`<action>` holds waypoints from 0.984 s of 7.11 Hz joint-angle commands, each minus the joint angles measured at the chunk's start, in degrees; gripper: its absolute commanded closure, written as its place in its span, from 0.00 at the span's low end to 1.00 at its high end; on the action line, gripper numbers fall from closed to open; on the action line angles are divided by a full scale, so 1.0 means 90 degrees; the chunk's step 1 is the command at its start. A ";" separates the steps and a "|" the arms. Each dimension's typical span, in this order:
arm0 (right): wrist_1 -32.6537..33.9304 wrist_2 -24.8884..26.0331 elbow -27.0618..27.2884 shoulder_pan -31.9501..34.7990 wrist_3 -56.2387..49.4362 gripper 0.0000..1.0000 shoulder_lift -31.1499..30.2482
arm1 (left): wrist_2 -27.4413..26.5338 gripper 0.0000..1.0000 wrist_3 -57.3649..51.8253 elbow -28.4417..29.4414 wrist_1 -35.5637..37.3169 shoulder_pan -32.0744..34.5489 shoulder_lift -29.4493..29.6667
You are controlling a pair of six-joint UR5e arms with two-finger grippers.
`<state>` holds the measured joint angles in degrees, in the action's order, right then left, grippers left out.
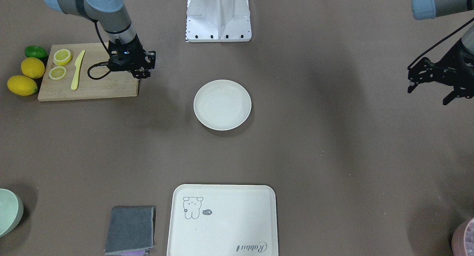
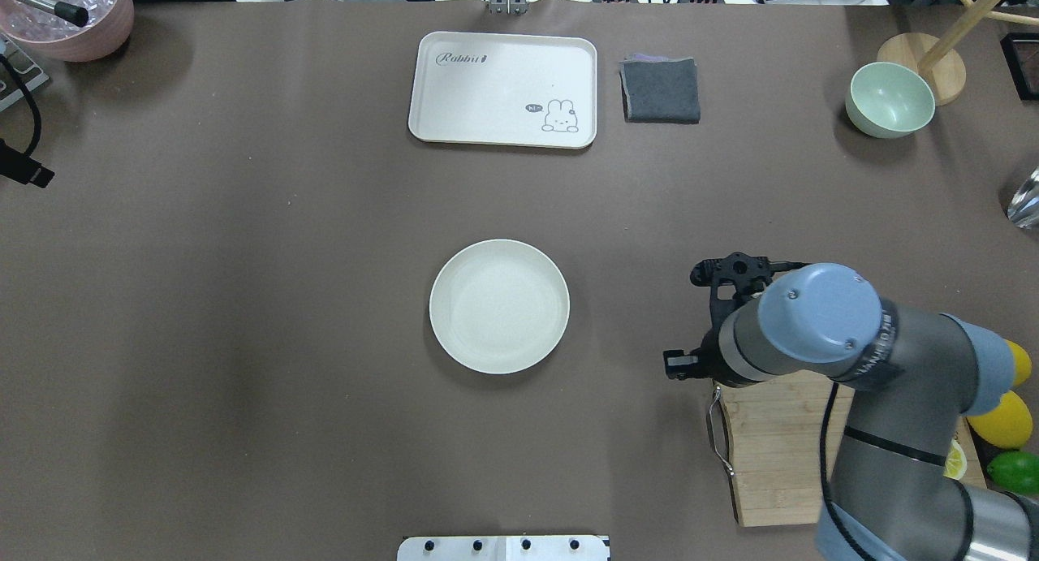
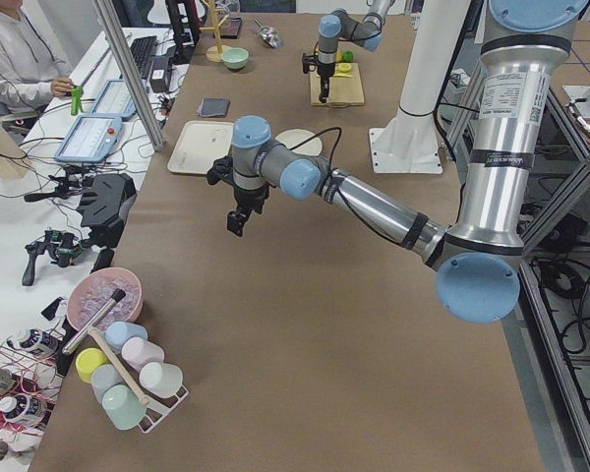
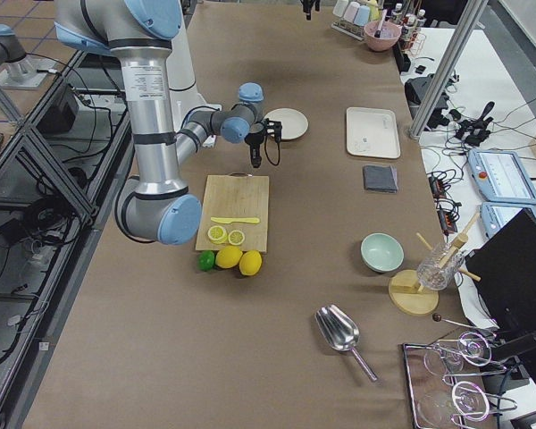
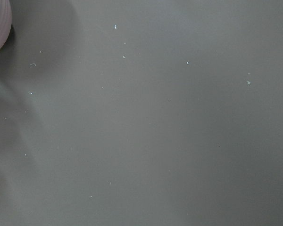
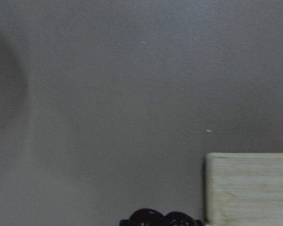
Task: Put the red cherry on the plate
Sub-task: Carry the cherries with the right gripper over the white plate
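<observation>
The red cherry (image 1: 142, 76) shows as two tiny dark red rounds pinched at the tips of my right gripper (image 1: 143, 74), which is shut on it just past the corner of the wooden cutting board (image 1: 107, 89). In the right wrist view the cherry (image 6: 160, 219) peeks in at the bottom edge, with the board corner (image 6: 250, 188) below right. The cream-white round plate (image 1: 222, 105) sits bare at mid-table, well apart from the cherry; it also shows in the overhead view as the plate (image 2: 499, 305). My left gripper (image 1: 431, 93) hangs open far off at the table's other end, holding nothing.
On the cutting board lie two lemon slices (image 1: 62, 57) and a yellow knife (image 1: 77, 70); two lemons (image 1: 32, 67) and a lime (image 1: 36, 52) lie beside it. A rabbit tray (image 1: 222, 220), a grey cloth (image 1: 130, 230) and a mint bowl (image 1: 9, 211) line the far edge.
</observation>
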<state>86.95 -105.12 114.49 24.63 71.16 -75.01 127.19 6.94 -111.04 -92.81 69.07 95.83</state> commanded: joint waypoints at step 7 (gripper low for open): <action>0.0368 0.0078 -0.2878 0.0036 0.1947 0.00 0.3442 | 0.0009 0.02 -0.0019 0.0420 0.0000 0.0108 -0.0538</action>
<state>90.13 -104.32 88.67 24.33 88.30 -44.30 127.15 6.67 -109.92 -92.77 70.02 92.69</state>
